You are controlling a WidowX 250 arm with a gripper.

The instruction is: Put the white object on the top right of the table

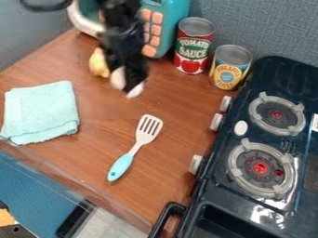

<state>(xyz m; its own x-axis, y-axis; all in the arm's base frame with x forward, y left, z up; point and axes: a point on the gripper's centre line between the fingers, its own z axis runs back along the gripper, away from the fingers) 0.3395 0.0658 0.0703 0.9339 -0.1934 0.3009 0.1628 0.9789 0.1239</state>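
The black gripper (129, 86) is hanging over the upper part of the wooden surface (93, 158). The white object (117, 78) is showing in patches around the gripper's lower end, partly hidden by it. Whether the jaws are standing wide, narrow or holding it, the observer is unable to tell. A yellow object (98, 63) is lying just left of the gripper. The spatula (148, 128) is lying between the folded cloth (42, 111) and the stove (295, 158).
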